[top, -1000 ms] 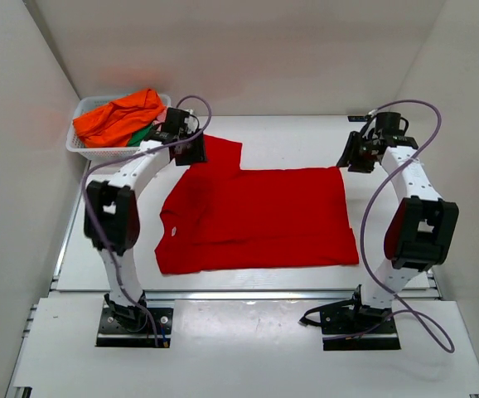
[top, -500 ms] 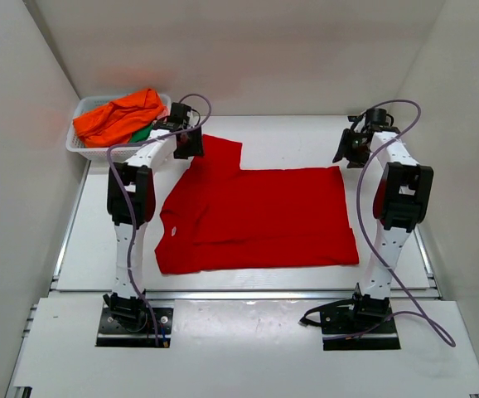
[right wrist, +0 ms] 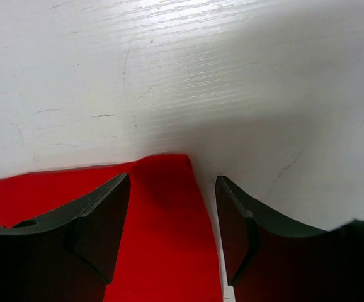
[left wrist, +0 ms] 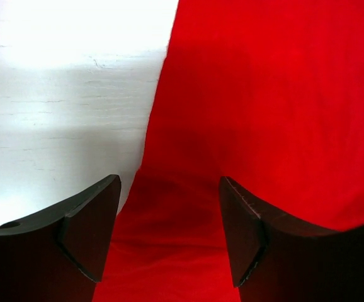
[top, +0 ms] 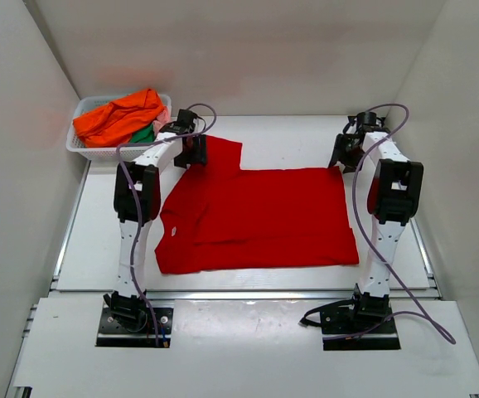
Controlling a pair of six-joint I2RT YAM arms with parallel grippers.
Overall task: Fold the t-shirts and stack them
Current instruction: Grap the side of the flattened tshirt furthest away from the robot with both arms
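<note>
Red t-shirt (top: 256, 217), smooth, spread flat

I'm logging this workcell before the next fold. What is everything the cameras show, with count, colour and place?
red t-shirt: 1, bright red, spread flat mid-table
orange t-shirt: 1, orange, heaped in the basket
green t-shirt: 1, green, mostly hidden under the orange one
pink cloth: 1 sliver, pink, at the basket's right edge; too small to identify
basket: 1, white mesh, far left corner of the table
table: 1, white, under everything
left gripper: 1, black fingers, open over the red shirt's far left sleeve
right gripper: 1, black fingers, open over its far right corner
</note>
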